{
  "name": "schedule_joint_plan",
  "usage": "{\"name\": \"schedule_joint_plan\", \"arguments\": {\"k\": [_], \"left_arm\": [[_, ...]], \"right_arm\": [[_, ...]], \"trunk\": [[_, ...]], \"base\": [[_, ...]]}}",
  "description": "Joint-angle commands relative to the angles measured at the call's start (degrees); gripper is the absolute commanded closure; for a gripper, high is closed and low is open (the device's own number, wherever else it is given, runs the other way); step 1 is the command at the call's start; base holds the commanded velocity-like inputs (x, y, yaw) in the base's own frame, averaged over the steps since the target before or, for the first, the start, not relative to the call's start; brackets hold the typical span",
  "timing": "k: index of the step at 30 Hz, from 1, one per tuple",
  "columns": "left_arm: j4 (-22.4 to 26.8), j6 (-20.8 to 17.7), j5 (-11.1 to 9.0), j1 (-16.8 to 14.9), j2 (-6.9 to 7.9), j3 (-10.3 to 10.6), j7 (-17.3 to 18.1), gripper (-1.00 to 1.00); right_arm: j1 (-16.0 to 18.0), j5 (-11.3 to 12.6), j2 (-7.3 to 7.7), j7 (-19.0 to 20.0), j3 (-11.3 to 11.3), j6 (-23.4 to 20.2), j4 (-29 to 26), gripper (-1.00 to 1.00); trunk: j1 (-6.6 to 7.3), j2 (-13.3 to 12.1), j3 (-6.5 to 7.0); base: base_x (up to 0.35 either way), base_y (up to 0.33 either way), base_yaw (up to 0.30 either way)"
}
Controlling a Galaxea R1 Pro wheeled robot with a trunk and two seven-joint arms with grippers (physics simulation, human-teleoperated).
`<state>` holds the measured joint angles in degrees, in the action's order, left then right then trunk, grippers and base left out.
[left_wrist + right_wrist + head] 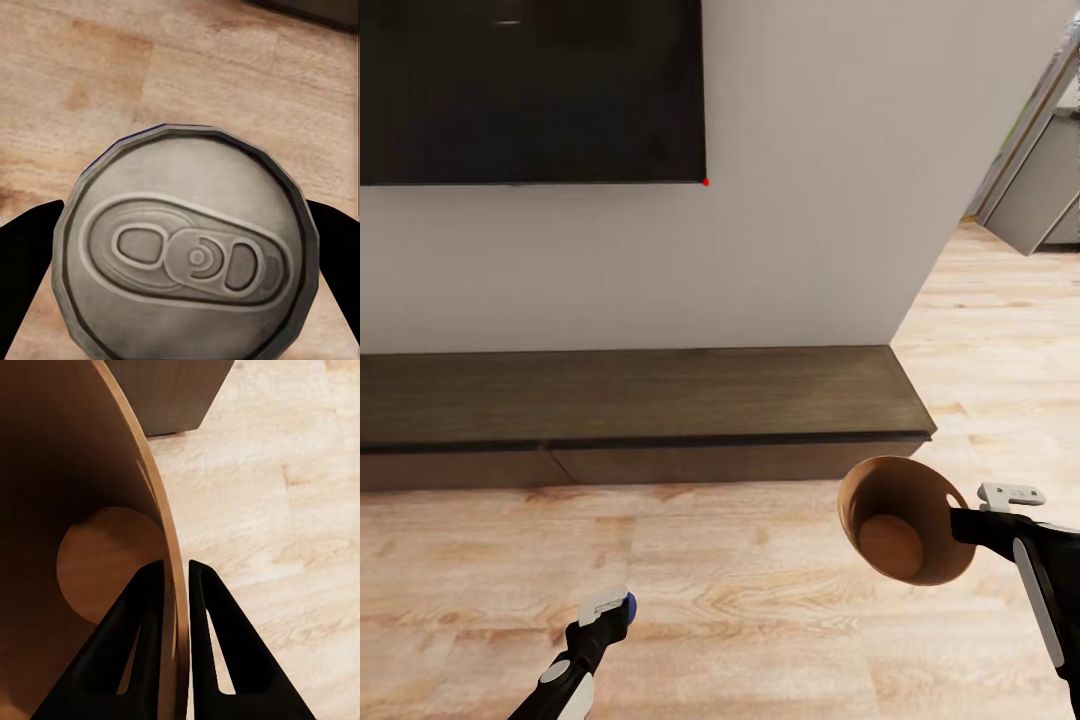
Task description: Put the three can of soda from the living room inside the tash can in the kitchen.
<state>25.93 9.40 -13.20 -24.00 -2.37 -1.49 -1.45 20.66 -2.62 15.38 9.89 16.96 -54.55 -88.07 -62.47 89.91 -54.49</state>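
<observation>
A soda can [187, 247] with a grey metal top and a thin blue edge sits between the black fingers [30, 247] of my left gripper [610, 606], which is shut on it. In the head view the can [628, 601] shows as a blue spot low above the wood floor. The trash can [905, 490], brown inside, hangs tilted with its mouth toward the camera and nothing in it. My right gripper [960, 520] is shut on its rim. In the right wrist view one finger is inside the wall [75, 457] and one outside, at the gripper [176, 566].
A long dark wood cabinet [630, 395] runs along the wall ahead, under a black wall TV [530, 90]. The wall ends at a corner on the right, where light wood floor [990, 350] leads toward grey units [1040, 190].
</observation>
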Motion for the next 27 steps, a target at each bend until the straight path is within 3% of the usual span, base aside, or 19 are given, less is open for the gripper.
{"name": "schedule_joint_plan", "arguments": {"k": [1, 22, 27], "left_arm": [[-0.01, 0.0, 0.01, 0.0, 0.02, 0.0, -0.04, 1.0], [-0.01, 0.0, 0.02, 0.0, 0.0, 0.0, -0.04, 1.0], [0.85, 0.02, -0.09, 0.0, 0.0, -0.04, 0.72, 1.0]], "right_arm": [[0.01, 0.42, 0.0, 0.3, 0.0, -0.03, 0.02, 1.0], [-0.01, 0.42, 0.0, 0.3, 0.0, -0.03, 0.04, 1.0], [-0.01, 0.48, -0.06, 0.28, -0.29, -0.09, 0.06, 1.0]], "trunk": [[0.23, -0.42, 0.29], [4.84, -8.84, 6.05], [4.84, -8.84, 6.37]], "base": [[0.0, 0.0, 0.0], [0.0, 0.0, 0.0], [0.0, 0.0, 0.0]]}}
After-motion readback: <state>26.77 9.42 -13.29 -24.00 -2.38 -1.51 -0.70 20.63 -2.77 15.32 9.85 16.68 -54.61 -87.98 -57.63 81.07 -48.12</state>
